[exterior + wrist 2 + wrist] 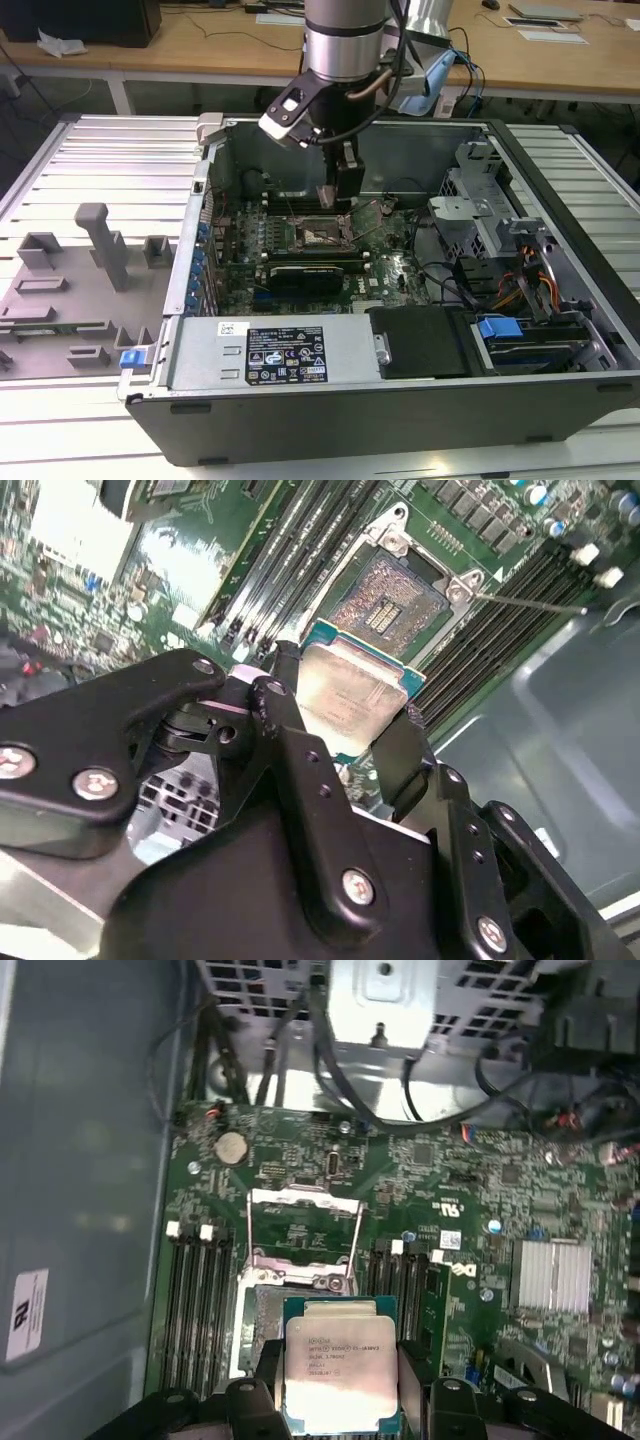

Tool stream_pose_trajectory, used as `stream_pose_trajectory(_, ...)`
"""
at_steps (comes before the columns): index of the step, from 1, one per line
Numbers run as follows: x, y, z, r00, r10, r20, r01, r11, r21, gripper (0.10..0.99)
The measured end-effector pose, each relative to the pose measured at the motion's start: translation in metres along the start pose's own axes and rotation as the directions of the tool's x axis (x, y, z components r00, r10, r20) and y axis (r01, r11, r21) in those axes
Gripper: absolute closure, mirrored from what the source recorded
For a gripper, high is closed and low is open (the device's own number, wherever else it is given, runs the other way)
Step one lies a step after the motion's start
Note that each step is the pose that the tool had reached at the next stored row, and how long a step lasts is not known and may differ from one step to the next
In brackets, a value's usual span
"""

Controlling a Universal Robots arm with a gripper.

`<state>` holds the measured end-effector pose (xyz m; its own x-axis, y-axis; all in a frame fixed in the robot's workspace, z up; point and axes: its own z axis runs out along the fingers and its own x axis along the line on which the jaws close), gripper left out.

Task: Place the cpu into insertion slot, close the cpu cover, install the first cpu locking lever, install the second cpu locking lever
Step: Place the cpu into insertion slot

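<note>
Black 2-finger gripper (340, 1390) clamped by both sides on the small square silvery-topped cpu (340, 1365), held above the dark square insertion slot (388, 595) on the green motherboard (450, 1190), thin grey metal-frame cpu cover (303, 1198) standing open.

A silver-grey arm (345, 35) wrapped by black cables (386, 78) is seen. The gripper (340, 710) is formed of matte black links (310, 810), fastened with silver screws (357, 886).

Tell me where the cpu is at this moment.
In both wrist views the cpu is clamped in the gripper, over the open insertion slot, which lies between the memory slots.
</note>
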<state>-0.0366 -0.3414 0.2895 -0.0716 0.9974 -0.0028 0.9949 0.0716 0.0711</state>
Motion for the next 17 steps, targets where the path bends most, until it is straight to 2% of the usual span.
stream_pose_trajectory(5,0.0028,-0.0012,0.0058,0.9996,0.028,0.0021,-0.028,0.9996,0.0,0.545)
stream_pose_trajectory(8,0.0043,-0.0062,0.0104,0.9996,0.028,0.0023,-0.028,0.9996,-0.005,0.545)
stream_pose_trajectory(12,0.005,-0.0103,0.0152,0.9996,0.028,0.003,-0.028,0.9994,-0.018,0.545)
stream_pose_trajectory(14,0.0053,-0.0123,0.0175,0.9996,0.028,0.0036,-0.028,0.9991,-0.033,0.545)
stream_pose_trajectory(16,0.006,-0.0148,0.0212,0.9996,0.028,0.004,-0.028,0.9987,-0.042,0.545)
stream_pose_trajectory(17,0.0063,-0.015,0.0238,0.9996,0.028,0.004,-0.027,0.9987,-0.043,0.545)
